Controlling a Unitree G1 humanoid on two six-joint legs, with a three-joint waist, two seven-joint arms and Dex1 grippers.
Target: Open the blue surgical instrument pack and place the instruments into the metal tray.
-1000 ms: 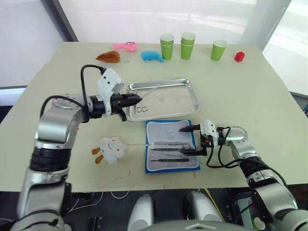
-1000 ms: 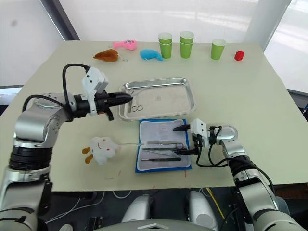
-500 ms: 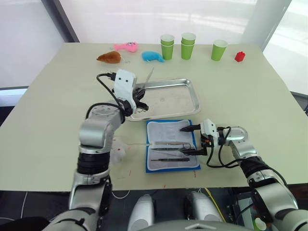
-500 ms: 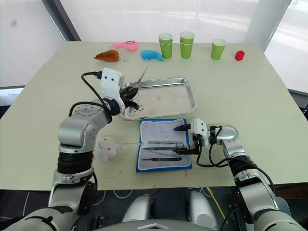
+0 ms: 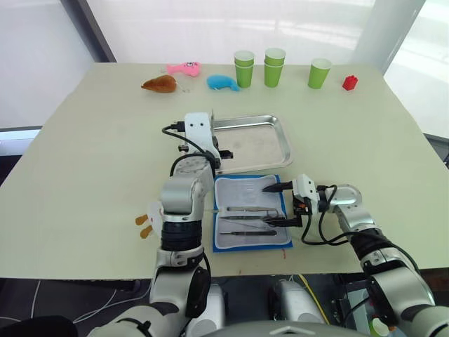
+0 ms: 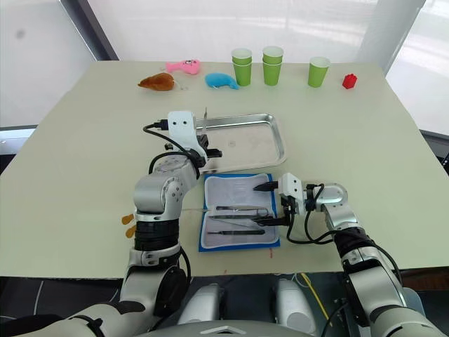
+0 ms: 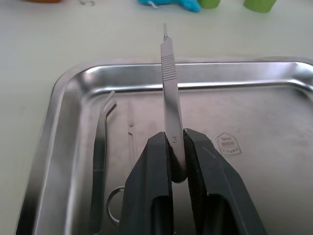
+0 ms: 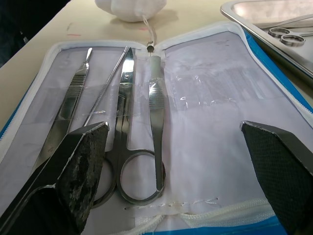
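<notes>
Left gripper (image 7: 177, 147) grasping scalpel handle (image 7: 169, 88) marked "3", right gripper (image 8: 181, 147) released

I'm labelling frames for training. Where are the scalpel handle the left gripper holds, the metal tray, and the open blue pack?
scalpel handle (image 7: 168, 78): left wrist view, on its ribbed shaft.
metal tray (image 5: 285, 140): left eye view, on its right rim.
blue surgical instrument pack (image 5: 245, 187): left eye view, on its pale lining.
</notes>
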